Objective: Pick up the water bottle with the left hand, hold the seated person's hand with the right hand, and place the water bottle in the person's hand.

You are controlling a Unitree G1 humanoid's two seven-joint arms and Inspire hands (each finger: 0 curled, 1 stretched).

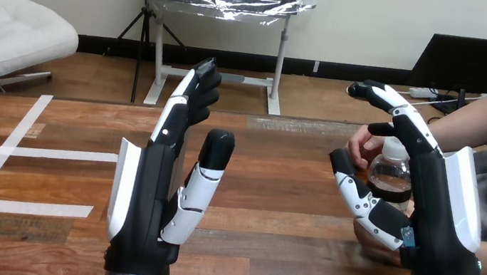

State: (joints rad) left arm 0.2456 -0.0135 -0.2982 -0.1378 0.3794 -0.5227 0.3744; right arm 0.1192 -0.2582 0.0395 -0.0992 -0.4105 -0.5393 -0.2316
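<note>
Head view, near centre: left hand [145, 203] raised upright above the table [277, 185], edge-on to the camera, fingers straight and pressed close together, pointing up and away, thumb standing apart beside them; nothing held, nothing touched. At the right: right hand [432, 207] raised too, white back shell toward the right edge, fingers bent and reaching up and leftward, thumb stretched out lower and leftward, a wide gap between thumb and fingers; curled round nothing. Seen through that gap: water bottle [390, 174], upright, clear, white cap on top, over the table's right side and well apart from the left hand. Cannot tell whether touched by the right hand or merely behind it. Person's upper hand [360, 143] curled against the bottle's upper left side, forearm coming in from the upper right. Person's lower hand [371, 243] beneath the bottle, partly hidden behind the robot's thumb. At the table's left: strips of white tape [55, 153] laid flat on the wood.
</note>
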